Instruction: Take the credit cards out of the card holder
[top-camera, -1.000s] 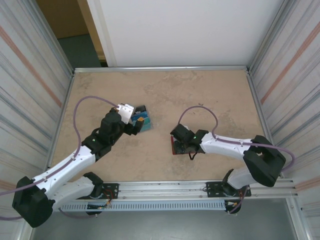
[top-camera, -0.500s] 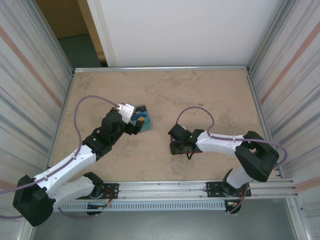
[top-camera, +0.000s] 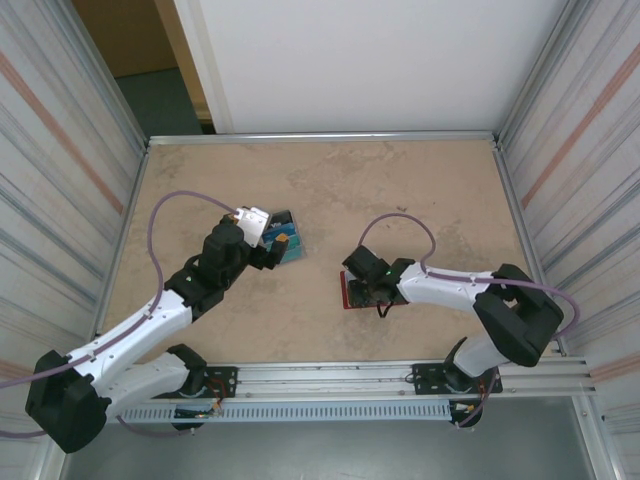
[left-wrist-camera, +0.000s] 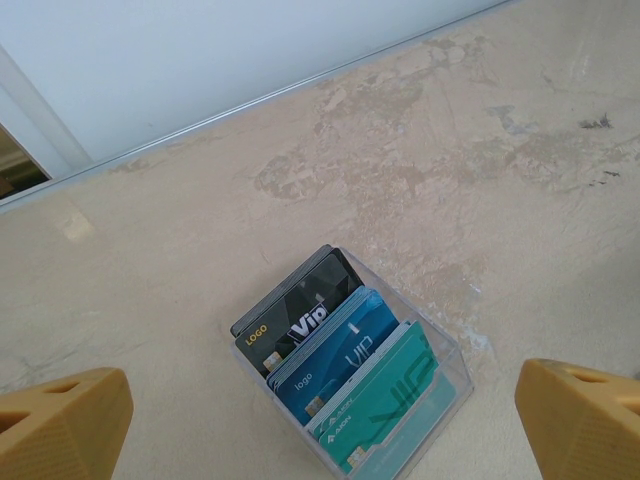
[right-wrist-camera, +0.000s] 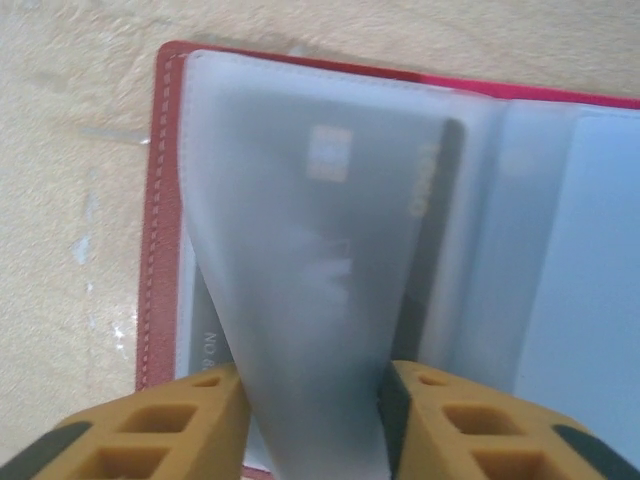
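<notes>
Two hands: right hand (right-wrist-camera: 310, 400) has closed on card holder (right-wrist-camera: 158, 200) sleeve (right-wrist-camera: 300, 220); left hand (left-wrist-camera: 322, 415) gapes.

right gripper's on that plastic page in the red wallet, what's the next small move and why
Probably lift the plastic page a touch and fold it back. The right gripper has it pinched between both fingers, it curls up off the open card holder, and a dark card shows through it.

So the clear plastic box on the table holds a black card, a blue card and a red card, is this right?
Not red: the left wrist view shows that card is teal-green. The clear plastic box on the table holds a black card, a blue card and a teal-green card.
</notes>
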